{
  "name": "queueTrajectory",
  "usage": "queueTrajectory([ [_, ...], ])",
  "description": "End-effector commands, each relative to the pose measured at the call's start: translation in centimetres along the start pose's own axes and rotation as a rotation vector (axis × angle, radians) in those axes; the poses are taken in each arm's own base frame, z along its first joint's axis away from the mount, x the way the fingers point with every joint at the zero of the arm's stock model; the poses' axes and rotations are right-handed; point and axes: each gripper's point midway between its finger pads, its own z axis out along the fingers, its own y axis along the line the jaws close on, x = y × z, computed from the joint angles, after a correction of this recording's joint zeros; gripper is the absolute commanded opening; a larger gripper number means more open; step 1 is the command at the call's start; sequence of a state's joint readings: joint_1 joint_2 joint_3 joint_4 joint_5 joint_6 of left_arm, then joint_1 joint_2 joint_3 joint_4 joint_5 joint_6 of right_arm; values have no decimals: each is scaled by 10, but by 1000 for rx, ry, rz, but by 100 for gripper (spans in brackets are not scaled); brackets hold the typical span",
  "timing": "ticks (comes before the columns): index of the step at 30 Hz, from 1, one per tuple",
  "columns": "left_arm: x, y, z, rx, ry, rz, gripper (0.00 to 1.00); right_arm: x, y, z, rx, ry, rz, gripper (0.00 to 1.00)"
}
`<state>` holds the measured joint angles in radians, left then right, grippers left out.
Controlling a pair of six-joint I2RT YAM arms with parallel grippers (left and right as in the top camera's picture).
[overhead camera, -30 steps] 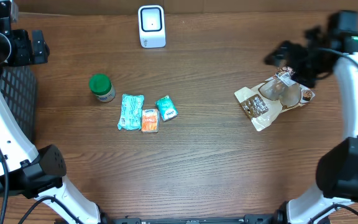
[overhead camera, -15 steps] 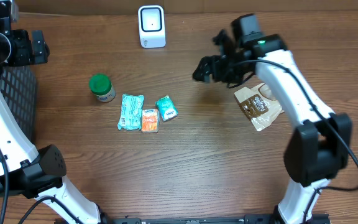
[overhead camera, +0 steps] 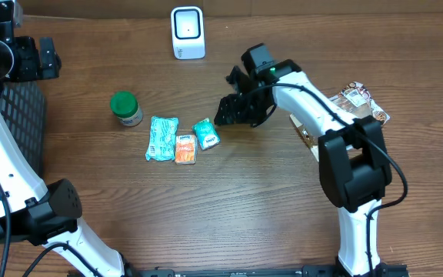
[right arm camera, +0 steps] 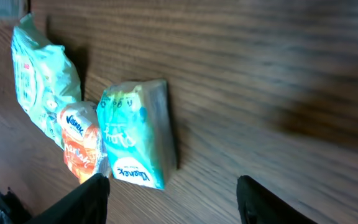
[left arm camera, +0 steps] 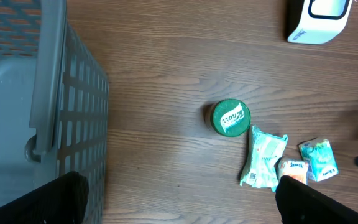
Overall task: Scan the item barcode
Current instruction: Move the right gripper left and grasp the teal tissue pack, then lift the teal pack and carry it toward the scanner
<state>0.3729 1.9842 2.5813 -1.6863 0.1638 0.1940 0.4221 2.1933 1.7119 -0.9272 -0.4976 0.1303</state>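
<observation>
While left claw point(left arm camera: 179, 194), right claw point(right arm camera: 173, 185) gape, three seemingly tissue packs point(overhead camera: 185, 148) neighbour one jar point(overhead camera: 126, 108).

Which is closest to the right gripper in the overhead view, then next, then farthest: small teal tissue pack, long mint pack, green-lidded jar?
1. Small teal tissue pack, just beside the right gripper.
2. Long mint pack, beyond the orange pack.
3. Green-lidded jar, farthest left.

Perhaps a mock shop checkout: white barcode scanner point(overhead camera: 187, 32), grey basket point(left arm camera: 50, 74), small packets point(overhead camera: 162, 138) on wooden table point(overhead camera: 244, 200)
</observation>
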Motion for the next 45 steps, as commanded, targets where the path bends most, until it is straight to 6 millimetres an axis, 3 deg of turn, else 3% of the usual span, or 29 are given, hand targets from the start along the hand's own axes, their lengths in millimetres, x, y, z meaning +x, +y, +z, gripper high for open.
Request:
queueTrajectory([
  [1, -1, -2, -2, 11, -7, 10, 100, 9, 4, 17, -35, 46, 4, 60],
  [10, -1, -2, -2, 11, -7, 10, 99, 15, 0, 39, -47, 84, 10, 46],
  [17, -1, -2, -2, 11, -7, 10, 100, 16, 0, 43, -56, 93, 13, 46],
  [26, -1, -2, -2, 11, -7, 10, 100, 16, 16, 39, -135, 98, -12, 47],
  [31, -1, -2, -2, 11, -7, 10, 99, 21, 17, 50, -88, 103, -42, 47],
  [35, -1, -2, -2, 11, -7, 10, 100, 25, 16, 58, -88, 113, -18, 27],
  [41, -1, -2, -2, 11, -7, 10, 99, 31, 12, 62, -82, 128, 26, 4],
  [45, -1, -2, -2, 11, -7, 10, 100, 28, 18, 47, -151, 138, 64, 4],
])
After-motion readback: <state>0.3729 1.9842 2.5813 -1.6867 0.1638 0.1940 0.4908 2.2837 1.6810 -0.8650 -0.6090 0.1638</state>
